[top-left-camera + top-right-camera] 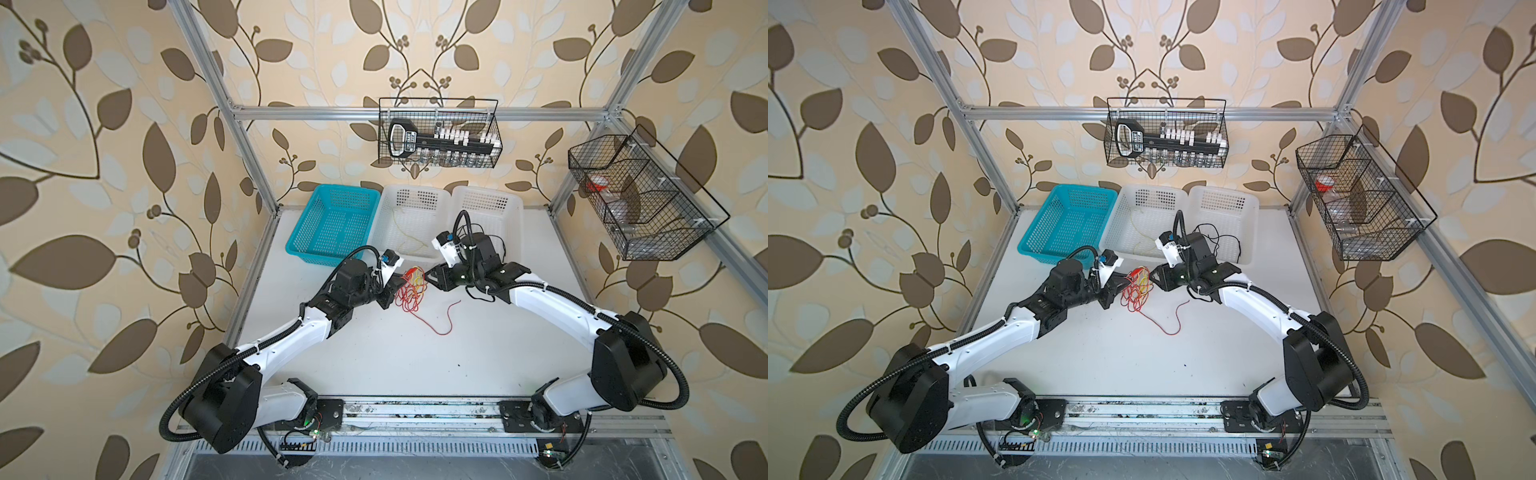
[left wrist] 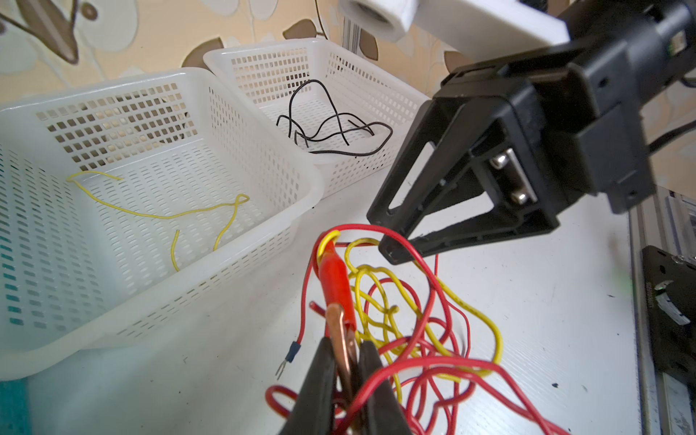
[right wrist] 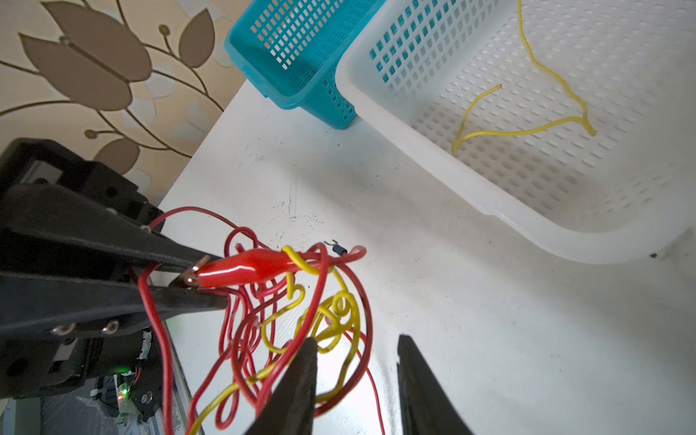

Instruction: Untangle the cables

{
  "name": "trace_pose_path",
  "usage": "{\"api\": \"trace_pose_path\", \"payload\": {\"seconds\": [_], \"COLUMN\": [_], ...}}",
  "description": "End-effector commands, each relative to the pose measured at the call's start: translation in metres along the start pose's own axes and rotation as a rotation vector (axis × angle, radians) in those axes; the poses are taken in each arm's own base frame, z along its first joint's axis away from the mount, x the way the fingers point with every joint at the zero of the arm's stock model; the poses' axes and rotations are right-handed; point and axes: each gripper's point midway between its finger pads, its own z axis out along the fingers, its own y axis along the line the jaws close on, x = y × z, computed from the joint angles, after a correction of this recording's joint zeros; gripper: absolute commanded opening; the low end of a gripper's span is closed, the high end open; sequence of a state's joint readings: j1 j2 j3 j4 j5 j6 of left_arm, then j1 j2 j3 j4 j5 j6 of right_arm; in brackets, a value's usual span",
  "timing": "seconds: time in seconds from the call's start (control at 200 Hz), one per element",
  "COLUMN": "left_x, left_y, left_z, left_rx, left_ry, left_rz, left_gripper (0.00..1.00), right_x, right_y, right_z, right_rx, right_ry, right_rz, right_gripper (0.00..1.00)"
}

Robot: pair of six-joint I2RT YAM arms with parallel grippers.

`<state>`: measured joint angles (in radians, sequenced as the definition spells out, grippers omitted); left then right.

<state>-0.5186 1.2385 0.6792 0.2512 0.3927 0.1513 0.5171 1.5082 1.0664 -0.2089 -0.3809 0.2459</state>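
Teasing one strand free while the clip end is anchored

At the tangle (image 1: 409, 291) of red and yellow cables, the left gripper (image 2: 344, 350) is clamped on the copper end of the red clip (image 2: 333, 271). The wires drape from the clip down onto the table (image 3: 489, 320), and a yellow loop is hooked round the clip's other end. On the opposite side of the tangle the right gripper (image 3: 357, 339) has its jaws apart. One finger lies against red and yellow loops; whether a strand sits fully between the jaws I cannot tell.

The step looks like choosing a single strand to draw away from the anchored clip. It should go best if the right gripper closes on one colour only, probably yellow, on a free stretch rather than in the knot. It should then pull slowly away from the tangle while the left holds firm. Such thin wire may slip from the pads, or the pull may tighten the loop at the clip, so that loop is worth watching.

Just beside the tangle a blue fork terminal (image 2: 290, 352) ends one red wire. A loose red tail (image 1: 440, 324) trails from the tangle toward the arm bases. Either could snag.

Beyond the tangle a white basket (image 2: 309, 188) holds a yellow cable (image 2: 158, 215). Further beyond, a second white basket (image 2: 263, 71) holds a black cable (image 2: 354, 153). The teal basket (image 3: 244, 71) shows no cable, so red likely belongs there.
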Motion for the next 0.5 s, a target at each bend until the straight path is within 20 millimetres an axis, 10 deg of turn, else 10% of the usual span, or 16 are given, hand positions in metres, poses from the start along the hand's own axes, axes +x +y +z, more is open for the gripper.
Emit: {"api": "trace_pose_path", "payload": {"seconds": [0.0,0.495], "left_x": [-0.022,-0.021], "left_y": [-0.009,-0.009], "left_z": [-0.007,-0.009], "left_rx": [0.026,0.02], "left_ry": [-0.081,-0.101], "left_rz": [0.045,0.036], "left_gripper": [0.0,0.0], "right_x": [-0.006,-0.005], "right_y": [0.008,0.015], "right_z": [0.007,0.022], "right_rx": [-0.044,-0.14], "right_ry": [0.003,0.012], "right_rz": [-0.011,0.03], "right_gripper": [0.35,0.27]}}
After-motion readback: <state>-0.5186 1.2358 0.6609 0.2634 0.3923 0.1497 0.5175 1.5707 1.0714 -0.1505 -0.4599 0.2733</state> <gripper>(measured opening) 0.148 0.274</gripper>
